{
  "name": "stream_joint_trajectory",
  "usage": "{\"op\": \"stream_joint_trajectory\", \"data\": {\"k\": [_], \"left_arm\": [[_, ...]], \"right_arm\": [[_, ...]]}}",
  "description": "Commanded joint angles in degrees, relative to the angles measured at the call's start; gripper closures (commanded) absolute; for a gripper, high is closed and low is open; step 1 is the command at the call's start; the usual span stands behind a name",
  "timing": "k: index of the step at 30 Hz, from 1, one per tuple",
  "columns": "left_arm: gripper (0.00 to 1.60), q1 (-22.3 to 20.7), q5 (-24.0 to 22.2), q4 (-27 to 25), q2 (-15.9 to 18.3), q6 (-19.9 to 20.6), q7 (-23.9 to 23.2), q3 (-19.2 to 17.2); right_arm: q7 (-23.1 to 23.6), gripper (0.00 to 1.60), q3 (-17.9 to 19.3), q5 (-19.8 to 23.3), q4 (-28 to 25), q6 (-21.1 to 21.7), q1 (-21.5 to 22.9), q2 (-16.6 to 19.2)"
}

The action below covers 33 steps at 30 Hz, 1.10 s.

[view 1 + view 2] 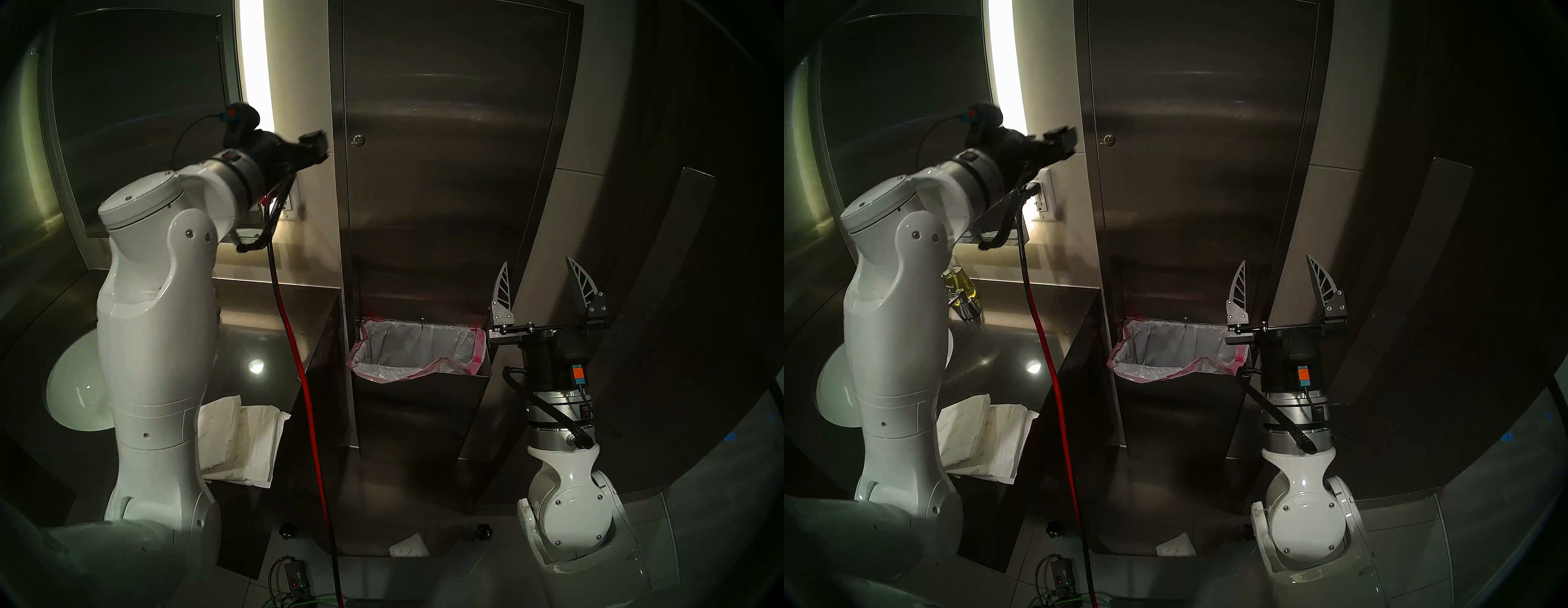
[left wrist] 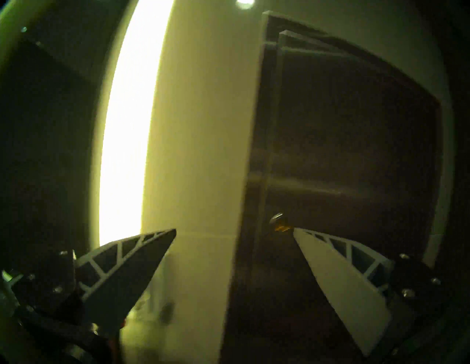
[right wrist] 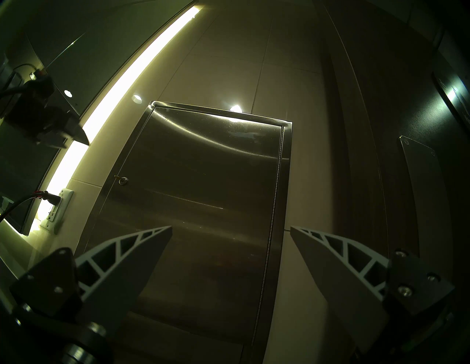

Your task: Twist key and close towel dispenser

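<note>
The towel dispenser (image 1: 449,178) is a tall brushed-steel wall cabinet, and its long door lies flat against the frame. The brass key (image 1: 359,140) sits in the round lock near the door's left edge. It also shows in the left wrist view (image 2: 279,223) and the right wrist view (image 3: 122,180). My left gripper (image 1: 317,146) is open and empty, just left of the key, and its right fingertip (image 2: 296,230) is close beside the key. My right gripper (image 1: 536,263) is open and empty, pointing up, low at the dispenser's right edge. The towels inside are hidden.
A waste bin (image 1: 483,382) with a pink liner hangs below the door. Loose white paper towels (image 1: 242,441) lie on the dark counter beside a white sink basin (image 1: 76,390). A red cable (image 1: 297,339) hangs from the wall outlet. A mirror (image 1: 135,106) and lit strip stand left.
</note>
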Motion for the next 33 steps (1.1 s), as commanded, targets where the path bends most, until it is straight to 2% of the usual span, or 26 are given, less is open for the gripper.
{"op": "stream_joint_trajectory", "data": {"k": [1,6,8,9,11,12,14,15,16,20,23,24,26,27,33], "left_arm": [[0.00,6.9,0.0,-3.4,-2.8,3.5,3.0,-3.9],[0.00,10.5,0.1,-7.8,-6.2,4.8,5.0,-6.3],[0.00,13.4,0.2,-10.5,-7.3,4.8,5.4,-6.9],[0.00,12.9,0.2,-10.0,-7.8,4.8,5.6,-6.9],[0.00,15.8,0.2,-12.1,-9.3,4.8,6.2,-7.1],[0.00,15.6,0.3,-12.0,-10.1,4.8,6.5,-7.1],[0.00,18.0,0.4,-13.6,-11.2,4.8,6.9,-7.1],[0.00,19.4,0.4,-14.3,-11.6,4.8,7.0,-7.0],[0.00,18.1,0.4,-13.9,-11.3,4.8,7.0,-6.6],[0.00,22.5,0.8,-17.1,-12.6,4.8,6.9,-6.0],[0.00,25.1,1.3,-18.4,-12.4,4.8,6.3,-5.3],[0.00,24.3,1.6,-18.4,-12.4,4.8,6.2,-5.2],[0.00,27.1,1.8,-18.4,-11.2,4.6,5.1,-4.9],[0.00,27.1,2.4,-18.4,-10.7,4.7,4.4,-4.8],[0.00,32.2,4.2,-18.4,-6.7,-1.9,0.1,-5.4]], "right_arm": [[-0.1,0.00,0.1,0.0,-0.6,-0.1,0.3,0.0],[-0.2,0.00,0.1,0.0,-0.7,-0.1,0.3,0.1],[-0.2,0.00,0.1,0.0,-0.7,0.0,0.3,0.1],[-0.2,0.00,0.1,0.0,-0.7,0.0,0.3,0.1],[-0.3,0.00,0.1,0.0,-0.7,0.0,0.3,0.2],[-0.3,0.00,0.0,0.0,-0.7,0.0,0.3,0.2],[-0.3,0.00,0.0,0.0,-0.7,0.0,0.3,0.2],[-0.4,0.00,0.0,0.0,-0.7,0.0,0.3,0.2],[-0.4,0.00,0.0,0.0,-0.7,0.0,0.3,0.2],[-0.4,0.00,0.0,0.1,-0.7,0.0,0.3,0.3],[-0.5,0.00,0.0,0.1,-0.8,0.1,0.3,0.4],[-0.5,0.00,0.0,0.1,-0.8,0.1,0.3,0.4],[-0.5,0.00,0.0,0.1,-0.8,0.1,0.3,0.4],[-0.5,0.00,0.0,0.1,-0.8,0.1,0.3,0.4],[-0.6,0.00,-0.1,0.1,-0.9,0.2,0.3,0.6]]}}
